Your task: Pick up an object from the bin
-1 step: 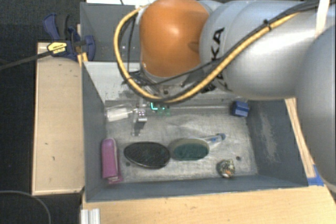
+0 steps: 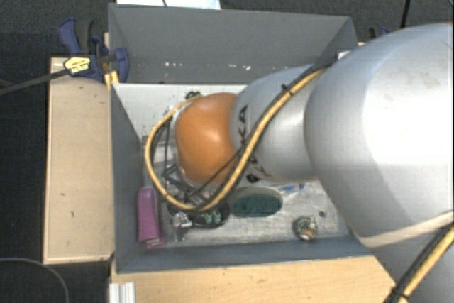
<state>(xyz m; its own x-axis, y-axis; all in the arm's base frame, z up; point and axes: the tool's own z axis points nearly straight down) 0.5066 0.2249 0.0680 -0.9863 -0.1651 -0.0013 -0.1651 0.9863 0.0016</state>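
My gripper (image 2: 179, 218) is down in the front left part of the bin, mostly hidden under the arm's wrist. A purple oblong block (image 2: 147, 215) lies just left of it, along the left wall. A small black thing with green on it (image 2: 211, 217) sits right beside the gripper on its right. Further right is a dark green oval thing (image 2: 256, 204), partly under the arm.
A small shiny crumpled thing (image 2: 306, 227) lies near the front wall, to the right. The arm, with its orange cover and yellow cable, spans the bin from the right and hides most of the floor.
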